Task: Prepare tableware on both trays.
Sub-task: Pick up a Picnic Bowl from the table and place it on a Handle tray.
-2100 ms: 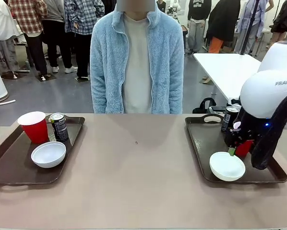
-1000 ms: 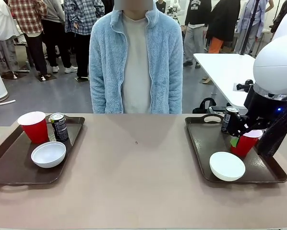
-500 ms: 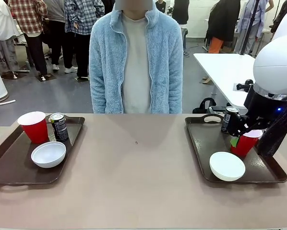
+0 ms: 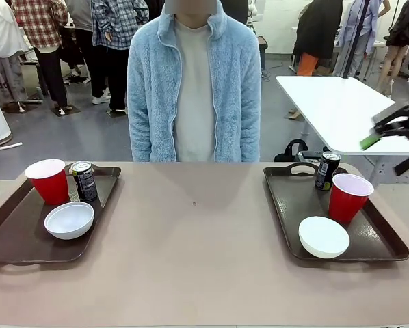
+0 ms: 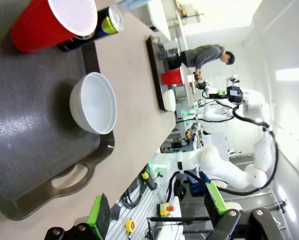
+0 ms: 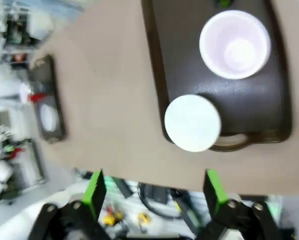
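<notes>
The left tray [image 4: 13,239] holds a red cup [image 4: 47,180], a black-green can [image 4: 83,180] and a white bowl [image 4: 69,220]. On the right tray [image 4: 293,205] stand a dark can [image 4: 327,171], a red cup [image 4: 349,197] and a white bowl [image 4: 323,236]. My right gripper [image 4: 390,128] hangs open high above the right tray's far right, holding nothing; its blurred wrist view looks down on the cup [image 6: 234,44] and bowl [image 6: 192,122] between open fingers [image 6: 95,191]. My left gripper [image 5: 157,210] is open off to the side of the left tray [image 5: 29,150], near its bowl [image 5: 93,102], cup [image 5: 49,22] and can [image 5: 94,30].
A person in a light blue fleece [image 4: 194,82] stands at the far side of the table, arms down. A bare stretch of tan tabletop [image 4: 194,232] lies between the trays. A white table [image 4: 327,102] stands behind on the right.
My right gripper has let go of the red cup on the right tray and swung up and off to the right. The cup stands free beside the can.
</notes>
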{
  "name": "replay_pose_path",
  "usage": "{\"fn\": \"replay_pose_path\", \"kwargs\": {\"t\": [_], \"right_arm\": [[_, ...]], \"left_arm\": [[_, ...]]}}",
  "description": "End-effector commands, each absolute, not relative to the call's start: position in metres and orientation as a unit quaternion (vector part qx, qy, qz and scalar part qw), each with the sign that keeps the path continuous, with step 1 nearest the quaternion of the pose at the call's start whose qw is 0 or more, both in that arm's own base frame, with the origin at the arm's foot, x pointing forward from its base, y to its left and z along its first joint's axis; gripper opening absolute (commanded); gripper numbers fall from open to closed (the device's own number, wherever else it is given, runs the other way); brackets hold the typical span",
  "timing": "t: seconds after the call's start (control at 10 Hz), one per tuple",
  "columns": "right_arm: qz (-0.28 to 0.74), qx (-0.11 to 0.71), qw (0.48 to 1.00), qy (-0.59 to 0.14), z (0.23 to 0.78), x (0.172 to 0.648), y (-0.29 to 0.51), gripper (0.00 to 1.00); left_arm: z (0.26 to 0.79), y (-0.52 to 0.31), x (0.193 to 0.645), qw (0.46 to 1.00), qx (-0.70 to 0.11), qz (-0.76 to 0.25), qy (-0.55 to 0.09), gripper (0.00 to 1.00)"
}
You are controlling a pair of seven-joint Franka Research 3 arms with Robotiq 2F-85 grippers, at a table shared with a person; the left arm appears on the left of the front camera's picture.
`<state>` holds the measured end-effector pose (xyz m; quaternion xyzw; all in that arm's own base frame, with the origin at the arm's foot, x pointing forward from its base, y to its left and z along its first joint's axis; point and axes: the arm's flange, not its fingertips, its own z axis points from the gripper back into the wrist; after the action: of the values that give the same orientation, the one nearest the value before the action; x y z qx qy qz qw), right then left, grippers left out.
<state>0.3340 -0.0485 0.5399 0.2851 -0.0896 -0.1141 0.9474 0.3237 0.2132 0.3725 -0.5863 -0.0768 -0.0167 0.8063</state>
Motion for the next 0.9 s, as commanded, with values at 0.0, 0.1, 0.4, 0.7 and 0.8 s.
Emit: {"fn": "replay_pose_path", "kwargs": {"t": [0.0, 0.1, 0.4, 0.7, 0.8], "right_arm": [[-0.127, 0.352, 0.922, -0.095, 0.528, 0.340, -0.104, 1.00], [-0.153, 0.379, 0.908, -0.097, 0.522, 0.342, -0.146, 1.00], [-0.091, 0.404, 0.908, -0.068, 0.501, 0.343, -0.216, 1.00], [-0.052, 0.479, 0.874, -0.063, 0.487, 0.359, -0.247, 1.00], [-0.049, 0.503, 0.860, -0.066, 0.480, 0.363, -0.254, 1.00]], "left_arm": [[0.373, 0.214, 0.322, 0.807, -0.585, -0.017, -0.077, 1.00], [0.373, 0.214, 0.322, 0.807, -0.585, -0.017, -0.077, 1.00], [0.373, 0.214, 0.322, 0.807, -0.585, -0.017, -0.077, 1.00], [0.373, 0.214, 0.322, 0.807, -0.585, -0.017, -0.077, 1.00], [0.373, 0.214, 0.322, 0.807, -0.585, -0.017, -0.077, 1.00]]}}
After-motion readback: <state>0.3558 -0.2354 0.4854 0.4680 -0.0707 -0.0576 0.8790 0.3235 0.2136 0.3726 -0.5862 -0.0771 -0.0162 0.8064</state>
